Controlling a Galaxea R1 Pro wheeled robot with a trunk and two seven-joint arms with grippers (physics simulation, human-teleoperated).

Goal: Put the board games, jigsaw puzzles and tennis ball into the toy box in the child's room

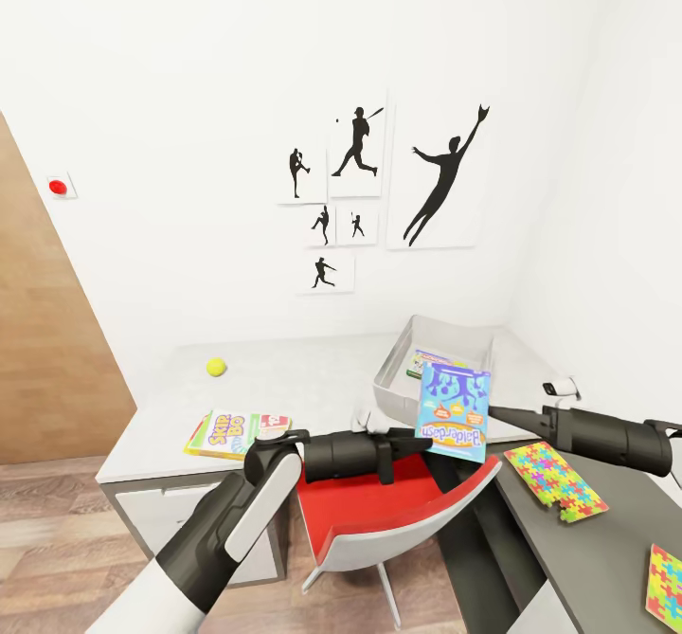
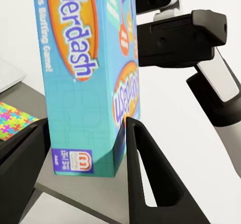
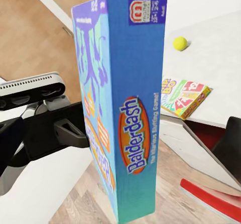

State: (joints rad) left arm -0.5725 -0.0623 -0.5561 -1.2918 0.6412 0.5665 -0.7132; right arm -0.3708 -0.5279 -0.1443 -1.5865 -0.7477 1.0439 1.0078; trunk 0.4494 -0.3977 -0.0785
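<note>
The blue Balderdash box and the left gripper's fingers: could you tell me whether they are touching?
Touching. In the left wrist view, both dark fingers of the left gripper press against the faces of the blue board game at its lower end, with no gap visible.

Left arm [image 1: 223, 530] coming in with a white shell lower down, going dark grey and rounded toward the wrist. Right arm [image 1: 616, 440] is dark grey, tapering to a slim point. Small white camera block [image 1: 561, 389] on top. Left tool [image 2: 83, 176]: black wedge fingers [image 2: 150, 179], hollow triangular cut-outs.
</note>
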